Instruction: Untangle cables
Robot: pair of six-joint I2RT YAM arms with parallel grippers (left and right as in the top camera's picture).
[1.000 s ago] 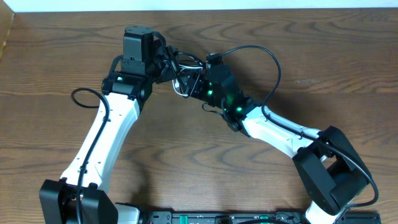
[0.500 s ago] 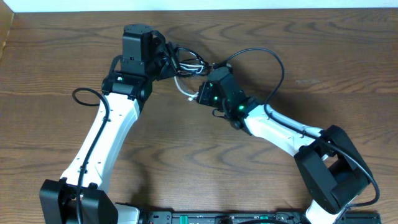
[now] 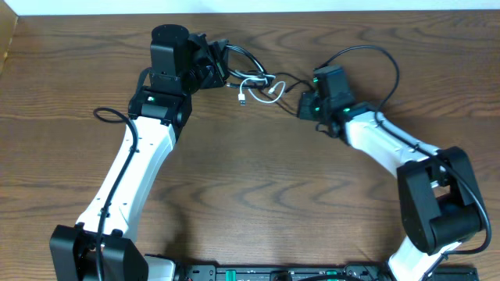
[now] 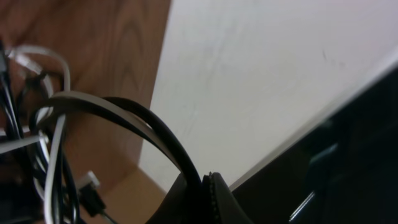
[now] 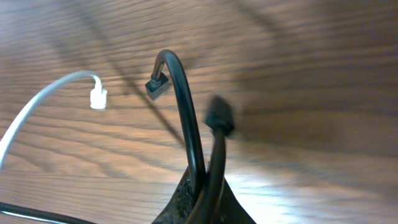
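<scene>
- Over on the far side of the bench [image 3: 234, 195], the tangle is sitting between the two grippers.
- Now the left gripper [image 3: 221, 61] is pinching shut on the black cable [image 4: 168, 140].
- Opposite, the right gripper [image 3: 303, 104] is clamping that black cable too, with its plug ends poking past the fingers.
- Meanwhile the white cable [image 5: 97, 98] is hanging loose in the air.

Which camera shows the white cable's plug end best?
The right wrist view: the white cable's plug appears close, sharp and uncovered. Overhead shows that cable small, inside the tangle; the left wrist view shows only blurred white loops at its edge.
</scene>
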